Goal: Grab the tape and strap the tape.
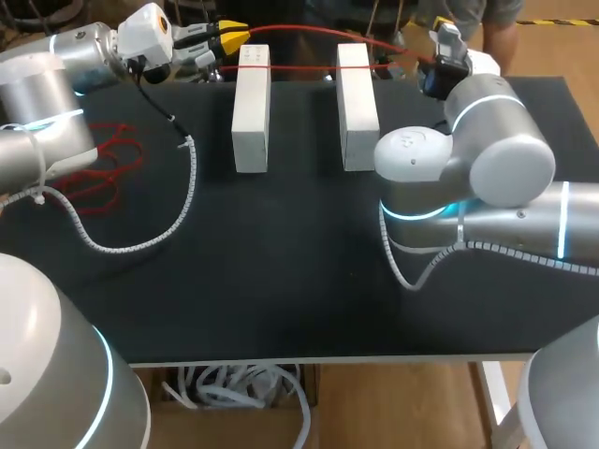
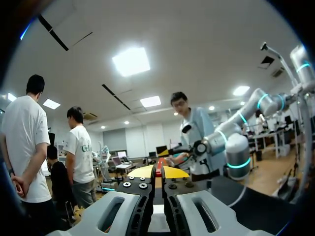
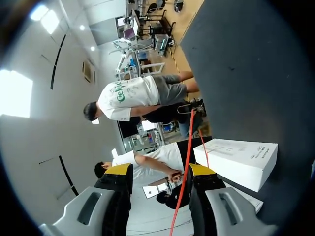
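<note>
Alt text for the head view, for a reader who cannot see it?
A red tape stretches across two white blocks at the far edge of the black table, between the left pincer and the right pincer. More red tape lies heaped at the left.

Silver arms [image 1: 505, 168] — cyan rings [image 1: 421, 213], coiled cables [image 1: 140, 245], yellow-tipped claws [image 1: 227, 36].

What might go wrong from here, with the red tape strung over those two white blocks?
1. The right gripper is open, the red tape only passing between its fingers; it may slip out when pulled.
2. The left gripper is shut on the tape, which crosses the left white block and right white block; a hard pull might drag or tip them.
3. Loose red loops by the left arm could snag.
</note>
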You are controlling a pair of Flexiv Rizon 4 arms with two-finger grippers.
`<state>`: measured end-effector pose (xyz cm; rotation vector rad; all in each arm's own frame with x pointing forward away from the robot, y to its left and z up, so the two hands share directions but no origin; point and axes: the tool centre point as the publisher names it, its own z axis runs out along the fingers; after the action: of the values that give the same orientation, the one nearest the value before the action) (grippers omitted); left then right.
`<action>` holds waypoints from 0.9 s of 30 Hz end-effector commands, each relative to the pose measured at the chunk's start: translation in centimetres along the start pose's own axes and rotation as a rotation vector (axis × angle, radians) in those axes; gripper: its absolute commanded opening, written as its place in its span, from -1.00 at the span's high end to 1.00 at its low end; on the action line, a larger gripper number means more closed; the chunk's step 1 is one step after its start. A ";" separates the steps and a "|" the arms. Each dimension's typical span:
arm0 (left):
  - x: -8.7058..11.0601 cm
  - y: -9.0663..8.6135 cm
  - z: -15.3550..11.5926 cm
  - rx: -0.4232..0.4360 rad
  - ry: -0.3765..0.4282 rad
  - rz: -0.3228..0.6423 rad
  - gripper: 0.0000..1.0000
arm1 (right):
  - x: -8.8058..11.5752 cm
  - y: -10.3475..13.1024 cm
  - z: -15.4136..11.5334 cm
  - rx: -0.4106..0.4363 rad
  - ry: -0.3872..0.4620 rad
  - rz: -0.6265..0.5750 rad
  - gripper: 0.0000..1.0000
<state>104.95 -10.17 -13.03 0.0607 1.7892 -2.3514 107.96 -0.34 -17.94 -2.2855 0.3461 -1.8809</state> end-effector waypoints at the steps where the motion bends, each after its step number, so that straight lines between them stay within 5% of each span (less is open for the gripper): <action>1: 0.1 0.0 0.0 0.000 -0.003 0.002 1.00 | 0.3 0.4 -0.6 0.013 -0.016 -0.006 0.06; 15: 0.1 0.0 0.0 0.000 -0.003 0.002 1.00 | 0.4 0.0 -0.7 0.025 -0.018 -0.011 0.14; 27: 0.1 0.0 0.0 0.000 -0.003 0.002 1.00 | 0.5 -0.1 -1.1 0.035 -0.020 -0.025 0.46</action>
<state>104.95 -10.17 -13.03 0.0607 1.7892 -2.3513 107.11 -0.14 -17.58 -2.2864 0.2883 -1.8701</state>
